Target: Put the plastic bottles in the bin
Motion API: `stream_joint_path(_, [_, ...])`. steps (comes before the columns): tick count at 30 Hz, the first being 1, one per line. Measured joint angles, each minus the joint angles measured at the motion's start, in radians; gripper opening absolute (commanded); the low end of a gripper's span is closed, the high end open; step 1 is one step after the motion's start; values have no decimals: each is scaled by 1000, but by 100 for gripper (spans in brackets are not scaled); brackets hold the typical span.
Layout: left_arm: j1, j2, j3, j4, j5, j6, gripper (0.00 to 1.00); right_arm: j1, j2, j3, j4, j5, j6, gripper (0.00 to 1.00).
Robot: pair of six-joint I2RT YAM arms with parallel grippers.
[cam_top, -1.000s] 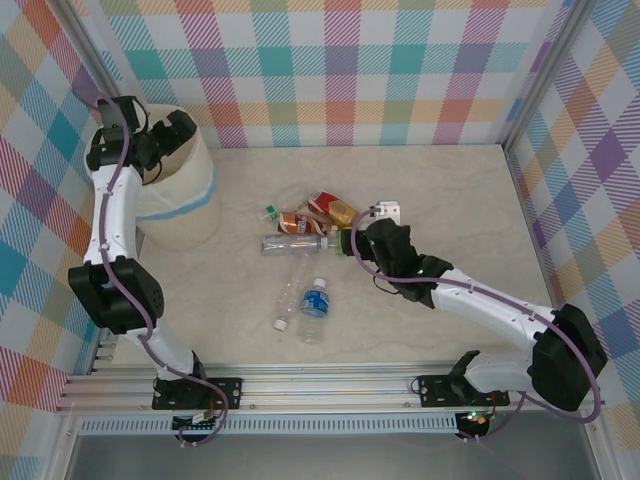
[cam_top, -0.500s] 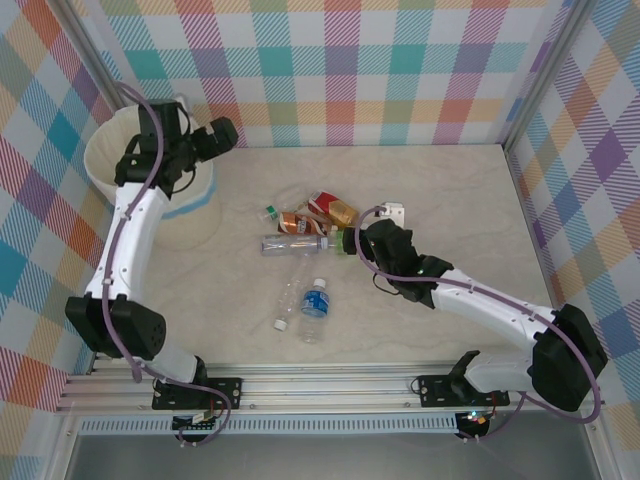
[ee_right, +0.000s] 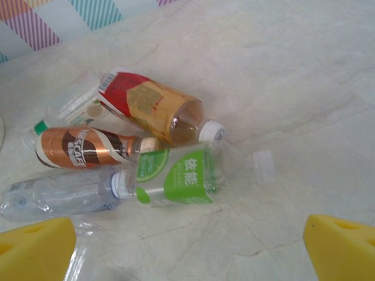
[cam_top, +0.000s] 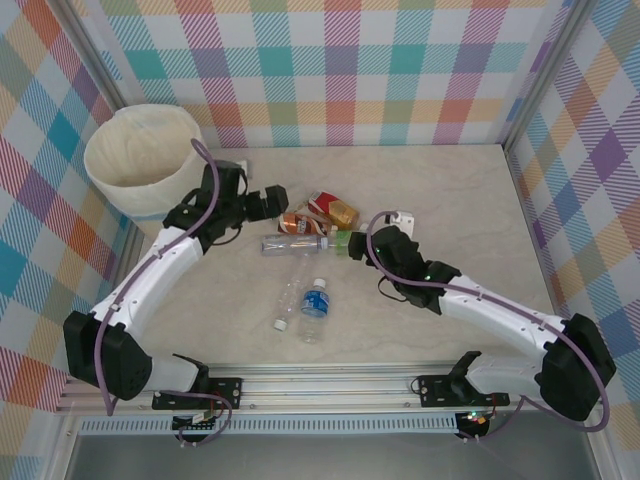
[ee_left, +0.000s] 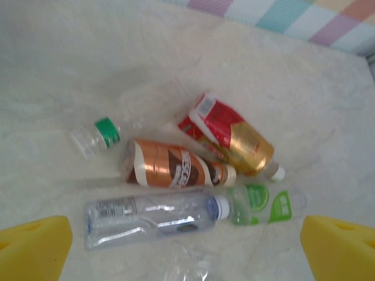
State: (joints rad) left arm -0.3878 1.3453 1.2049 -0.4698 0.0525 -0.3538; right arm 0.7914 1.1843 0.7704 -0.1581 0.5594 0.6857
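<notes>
The bin (cam_top: 140,160) stands in the far left corner, its rim close to the left wall (cam_top: 50,120) and the back wall, its mouth open upward. No bottle can be made out inside it from above.

Five bottles lie bunched mid-table, all on their sides. The red bottle (ee_left: 231,137) is farthest back. The brown bottle (ee_left: 176,167) lies just in front of it, touching. The clear bottle (ee_left: 152,213) lies nearest the arms, its cap against the green-label bottle (ee_right: 181,175). The green-cap bottle (ee_left: 99,133) lies at the left edge of the bunch.

Nearer the rail, two more lie side by side: a blue-label bottle (cam_top: 315,298) and a crushed bottle (cam_top: 288,298).

The left gripper (cam_top: 272,203) hangs over the left end of the bunch, its yellow pads (ee_left: 32,246) spread wide, pinching nothing. The right gripper (cam_top: 352,244) hangs just beside the green-label bottle's right end, its own pads (ee_right: 343,249) likewise spread wide and empty.

The table (cam_top: 470,200) is bare from the bunch to the right wall and back wall. Bare table also lies between bin and bunch, with the left arm over part of it.
</notes>
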Motion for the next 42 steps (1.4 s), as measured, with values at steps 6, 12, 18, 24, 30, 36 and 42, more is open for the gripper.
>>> stream_joint_path(6, [-58, -22, -157, -6, -2, -35, 100, 0, -31, -53, -25, -14, 45, 100])
stream_joint_path(12, [-107, -67, -274, -11, 6, -74, 96, 0, -39, -58, -31, -34, 59, 100])
stream_joint_path(18, [-149, -69, -349, -14, 40, -106, 92, 0, -35, -58, -27, -52, 59, 100])
stream_joint_path(24, [-154, -41, -384, 57, 135, -114, 89, 0, -3, -57, -27, -68, 51, 100])
stream_joint_path(30, [-174, 49, -385, 116, 174, -91, 81, 0, 11, -56, -34, -83, 43, 100])
stream_joint_path(36, [-174, 154, -386, 145, 167, -87, 77, 0, 11, -56, -43, -90, 44, 100])
stream_joint_path(42, [-174, 214, -404, 216, 164, -90, 71, 0, 11, -52, -47, -92, 43, 100])
